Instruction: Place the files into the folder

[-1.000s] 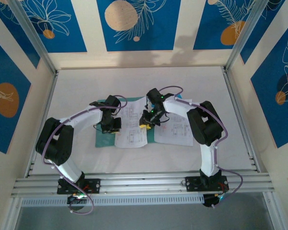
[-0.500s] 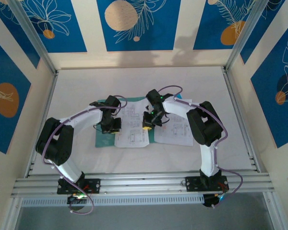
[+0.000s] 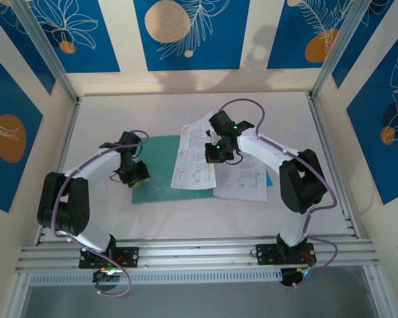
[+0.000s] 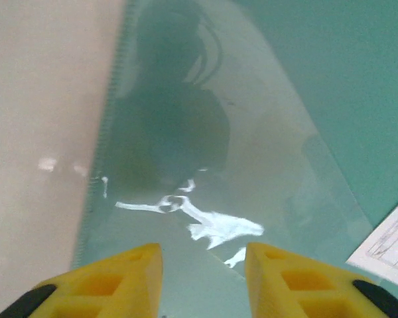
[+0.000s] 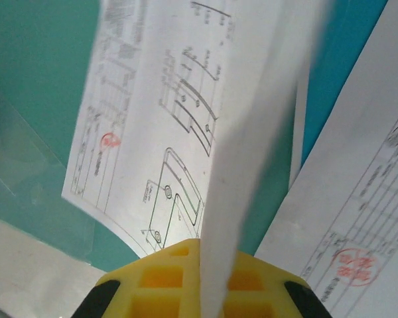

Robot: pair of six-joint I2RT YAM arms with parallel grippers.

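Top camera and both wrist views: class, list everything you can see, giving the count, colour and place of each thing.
folder: one, teal-green, flat on the table, left of centre.
held sheet: one, white with black drawings, lifted over the folder's right edge.
flat sheet: one, white with black drawings, lying right of the folder.
blue sheet: one, bright blue, a strip showing beside the flat sheet.
table: one, pale, inside a metal frame.
wall panels: several, blue with white leaves and orange circles, around the table.
left hand: one, yellow fingers, open over the folder's left edge.
right hand: one, yellow fingers, shut on the held sheet.
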